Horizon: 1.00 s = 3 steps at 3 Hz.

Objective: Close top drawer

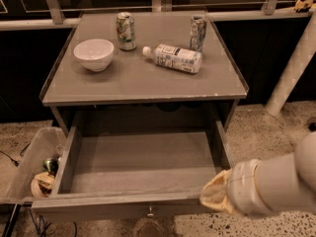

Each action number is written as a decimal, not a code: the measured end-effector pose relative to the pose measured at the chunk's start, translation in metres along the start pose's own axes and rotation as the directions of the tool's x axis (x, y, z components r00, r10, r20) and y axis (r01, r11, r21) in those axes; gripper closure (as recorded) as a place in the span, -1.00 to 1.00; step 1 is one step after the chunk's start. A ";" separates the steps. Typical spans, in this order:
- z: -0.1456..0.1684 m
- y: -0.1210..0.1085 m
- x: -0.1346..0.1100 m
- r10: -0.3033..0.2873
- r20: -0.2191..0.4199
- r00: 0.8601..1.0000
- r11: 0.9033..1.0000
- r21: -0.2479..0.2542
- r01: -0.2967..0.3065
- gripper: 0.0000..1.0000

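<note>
The top drawer (143, 157) of the grey table stands pulled far out toward me. Its flat front panel (98, 204) runs along the bottom of the camera view, with a small round metal knob (150, 212) at its centre. My gripper (213, 197), beige at the tip of a thick white arm (276, 181), comes in from the right. It sits at the front right corner of the drawer, against or just over the front panel. I cannot tell whether it touches the panel.
On the table top (143, 85) stand a white bowl (94, 54), a green can (126, 31), a silver can (198, 33) and a lying plastic bottle (174, 58). A clear bin (29, 167) with scraps sits on the floor at left. A white post (296, 65) stands at right.
</note>
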State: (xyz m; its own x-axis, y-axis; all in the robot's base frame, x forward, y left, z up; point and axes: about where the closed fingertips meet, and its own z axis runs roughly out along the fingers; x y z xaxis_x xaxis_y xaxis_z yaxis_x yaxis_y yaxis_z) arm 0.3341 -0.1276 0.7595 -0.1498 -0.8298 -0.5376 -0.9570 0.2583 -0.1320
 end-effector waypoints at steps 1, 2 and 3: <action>0.035 0.028 0.027 0.049 -0.022 0.999 0.999 -0.007 -0.049 1.00; 0.067 0.034 0.055 0.078 -0.044 0.996 0.997 -0.018 -0.079 1.00; 0.093 0.023 0.068 0.085 -0.050 0.995 0.996 -0.021 -0.086 1.00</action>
State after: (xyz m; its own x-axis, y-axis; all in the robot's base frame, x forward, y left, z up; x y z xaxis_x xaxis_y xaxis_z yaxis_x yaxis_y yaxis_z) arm 0.3256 -0.1318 0.6425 -0.2430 -0.8285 -0.5046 -0.9455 0.3185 -0.0675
